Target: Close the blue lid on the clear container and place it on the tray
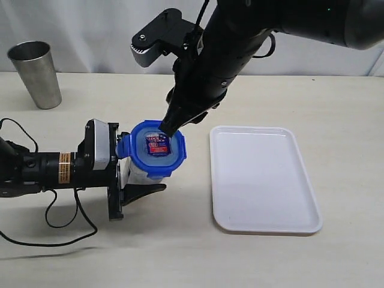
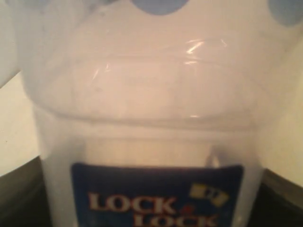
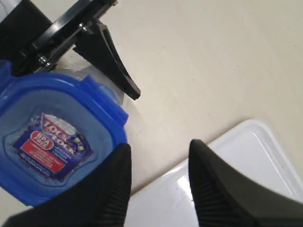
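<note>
Tabletop is cream under the tray, backdrop white.

Table: pale cream top, matte, plain across what I can see.
Steel cup: I find it upright at the far left of the table, grey, mouth up, tapering toward its base.
Backdrop: white cloth in folds behind the far edge.

The clear container has a dark blue label that says "LOCK" twice; the lower word is partly cut off. The blue lid has a sticker in its middle; a red circle on it says "BPA FREE"; letters beside it look like "LOCK". In the exterior view, at 9 o'clock from the lid, a yellow sticker on the left arm is too small to read.
</note>
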Robot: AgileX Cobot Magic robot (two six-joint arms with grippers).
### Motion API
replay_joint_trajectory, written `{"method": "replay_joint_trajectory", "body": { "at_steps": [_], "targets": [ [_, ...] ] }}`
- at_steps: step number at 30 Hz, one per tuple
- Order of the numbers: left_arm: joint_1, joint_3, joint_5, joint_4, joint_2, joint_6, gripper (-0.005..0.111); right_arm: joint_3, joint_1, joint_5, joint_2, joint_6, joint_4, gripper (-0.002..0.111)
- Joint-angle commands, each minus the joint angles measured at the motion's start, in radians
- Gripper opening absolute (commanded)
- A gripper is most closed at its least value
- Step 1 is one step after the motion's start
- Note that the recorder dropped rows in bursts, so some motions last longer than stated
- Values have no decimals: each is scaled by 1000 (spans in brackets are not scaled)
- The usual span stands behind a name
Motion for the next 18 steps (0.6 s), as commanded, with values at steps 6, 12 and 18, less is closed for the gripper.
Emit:
{"method": "replay_joint_trajectory", "body": {
  "at_steps": [6,12,18],
  "targets": [
    [-2,6,-1,-103,-7,-172,0,11,-1,0,-21,51,221,21],
    [-2,6,-1,-99,-7,-176,0,11,-3,2,68,91,131,5],
    [-2,6,-1,-98,-7,-176,0,11,-3,29,83,192,-15,5]
  ]
}}
